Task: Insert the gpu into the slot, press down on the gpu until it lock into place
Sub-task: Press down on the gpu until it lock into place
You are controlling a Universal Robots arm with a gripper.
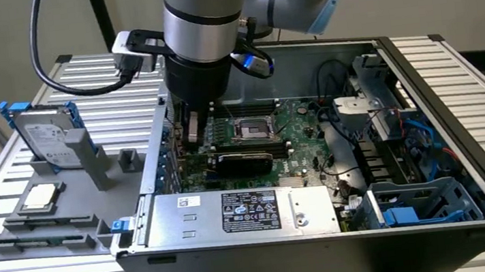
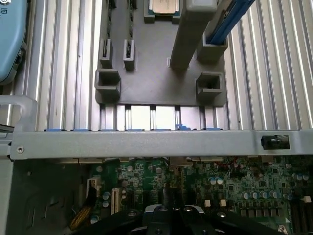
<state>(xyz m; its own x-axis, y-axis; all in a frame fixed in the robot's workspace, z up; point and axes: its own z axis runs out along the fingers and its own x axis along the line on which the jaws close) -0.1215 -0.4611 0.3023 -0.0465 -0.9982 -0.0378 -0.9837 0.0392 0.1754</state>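
Observation:
The gpu (image 1: 243,160), a black card with a green edge, stands on edge on the motherboard just below the silver processor socket (image 1: 251,129). A bit of the blue slot (image 1: 213,174) shows under the card's end nearest the case wall. My gripper (image 1: 193,138) reaches down into the open case beside that end, close to the wall. In the wrist view the fingertips (image 2: 161,215) sit together over the green board, with the gripper (image 2: 168,216) shut. I cannot tell whether it touches the card.
A grey power-supply box (image 1: 242,211) lies along the case's near side. The case's metal wall (image 2: 146,144) runs right beside the gripper. Outside it, a grey fixture (image 1: 52,226) holds a hard drive with blue rails (image 1: 45,134) and a processor (image 1: 41,195).

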